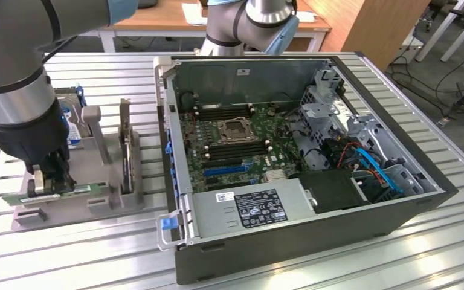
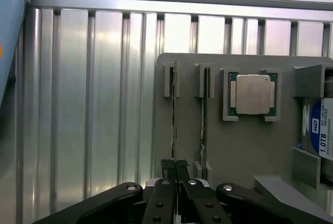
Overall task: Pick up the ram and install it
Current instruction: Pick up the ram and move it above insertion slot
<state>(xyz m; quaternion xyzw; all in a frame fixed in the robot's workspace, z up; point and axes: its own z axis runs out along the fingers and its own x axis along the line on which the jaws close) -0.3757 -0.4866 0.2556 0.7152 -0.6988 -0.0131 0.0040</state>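
slatted table [image 1: 70, 254]: tool [image 2: 174, 165] seemingly pinching ram [image 2: 173, 120] near its middle

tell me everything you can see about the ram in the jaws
The ram is a thin green stick with a pale label, held on edge just above its slot in the grey holder, on the exterior view's left of the open computer case. A second stick like it stands in the next slot. The gripper has its jaws shut on the ram's top edge.

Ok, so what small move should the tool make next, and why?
Probably lift straight up: the tool looks shut on the ram, which is held on edge just above the grey holder, close beside a second stick.
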